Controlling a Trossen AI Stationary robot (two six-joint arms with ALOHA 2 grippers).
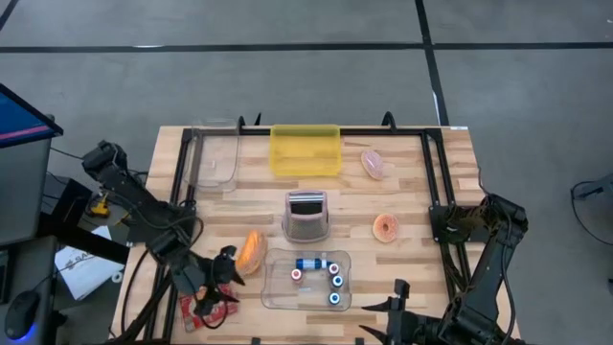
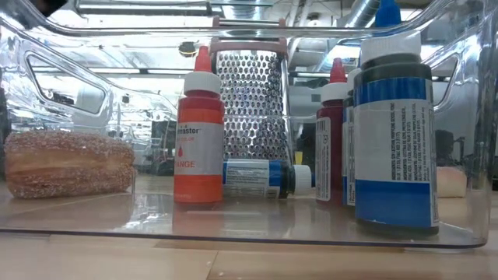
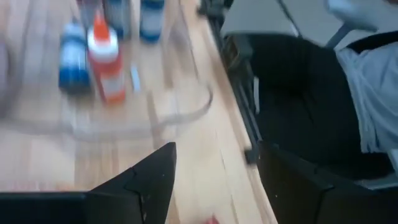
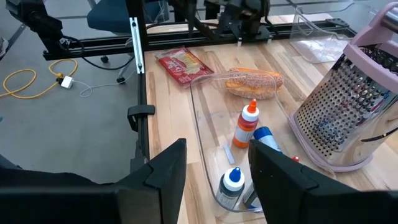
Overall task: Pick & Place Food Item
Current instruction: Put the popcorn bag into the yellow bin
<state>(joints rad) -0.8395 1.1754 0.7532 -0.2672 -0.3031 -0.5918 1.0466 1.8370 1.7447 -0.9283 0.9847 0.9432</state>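
Note the wooden table [image 1: 402,196] first: the yellow bin [image 1: 306,150] at its far edge holds nothing you can see, so placement is outstanding. The clear tray [image 1: 278,287] holds only bottles and a small pale-blue stick. The sesame bun [image 1: 251,252] lies on the table beside that tray, unheld. The left gripper [image 1: 222,280] hovers near the bun, fingers apart, empty. The right gripper [image 1: 395,309] waits at the near edge, parted, empty.

Setting was a robotics lab or workshop: wooden worktable [image 1: 402,206] edged by black metal framing [image 1: 436,163], grey tiled floor [image 1: 287,86], loose yellow cable [image 4: 25,78], exposed ceiling ducts [image 2: 366,12].
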